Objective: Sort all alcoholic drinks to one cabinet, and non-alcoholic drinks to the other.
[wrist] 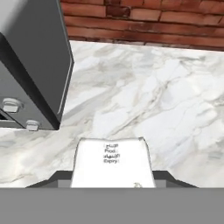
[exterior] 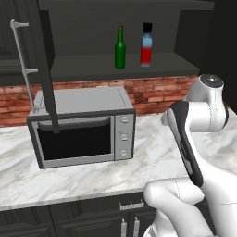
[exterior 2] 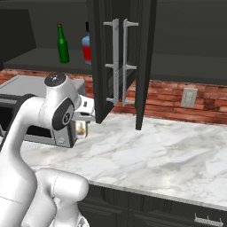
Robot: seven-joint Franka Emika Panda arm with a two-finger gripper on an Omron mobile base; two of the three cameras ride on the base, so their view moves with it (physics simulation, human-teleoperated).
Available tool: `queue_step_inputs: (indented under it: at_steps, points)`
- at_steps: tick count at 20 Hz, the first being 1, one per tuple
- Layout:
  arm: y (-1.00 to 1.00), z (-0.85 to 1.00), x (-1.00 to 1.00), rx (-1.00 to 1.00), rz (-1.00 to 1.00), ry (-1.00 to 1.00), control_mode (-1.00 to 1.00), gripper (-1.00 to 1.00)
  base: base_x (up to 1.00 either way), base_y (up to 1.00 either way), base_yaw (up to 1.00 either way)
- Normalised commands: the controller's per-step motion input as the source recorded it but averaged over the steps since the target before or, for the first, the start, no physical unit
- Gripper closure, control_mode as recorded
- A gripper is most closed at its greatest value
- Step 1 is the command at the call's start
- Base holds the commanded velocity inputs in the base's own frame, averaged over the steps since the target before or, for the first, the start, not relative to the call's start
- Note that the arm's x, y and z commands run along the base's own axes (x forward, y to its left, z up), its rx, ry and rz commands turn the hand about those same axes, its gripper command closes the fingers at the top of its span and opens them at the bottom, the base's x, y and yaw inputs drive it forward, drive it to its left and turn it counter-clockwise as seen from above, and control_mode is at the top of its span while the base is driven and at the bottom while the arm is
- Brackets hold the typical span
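Green bottle (exterior: 120, 48) and blue-red bottle (exterior: 146, 46) already standing in open cabinet (exterior: 139, 65). Gripper (wrist: 113, 186) partly closed around pale cream container (wrist: 113, 164), above marble counter (wrist: 175, 113); other cabinet not yet reached.

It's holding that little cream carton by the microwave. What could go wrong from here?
The gripper holds the cream carton close to the microwave; a swing could clip it. The open cabinet doors hang beside the arm, easy to strike while lifting. The shelf with the green bottle and blue-red bottle is probably the wrong place for it.
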Motion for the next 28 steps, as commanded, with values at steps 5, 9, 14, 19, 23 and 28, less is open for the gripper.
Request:
queue_step_inputs:
  at_steps: [5,9,14,19,23,28]
  points:
    - [0.08,0.41,-0.31,0.00,0.00,-0.09,-1.00,1.00,0.00,0.00,0.00]
    - [0.06,0.39,-0.29,0.00,0.00,-0.10,-1.00,1.00,0.00,0.00,0.00]
    - [0.02,0.39,-0.29,0.00,0.00,-0.08,-1.00,1.00,0.00,0.00,0.00]
    - [0.02,0.32,-0.25,-0.01,0.00,-0.06,-1.00,1.00,0.00,0.00,0.00]
    - [0.07,0.24,-0.23,-0.03,0.00,-0.08,-1.00,1.00,0.00,0.00,0.00]
    - [0.07,0.22,-0.22,-0.03,0.00,-0.10,-1.00,1.00,0.00,0.00,0.00]
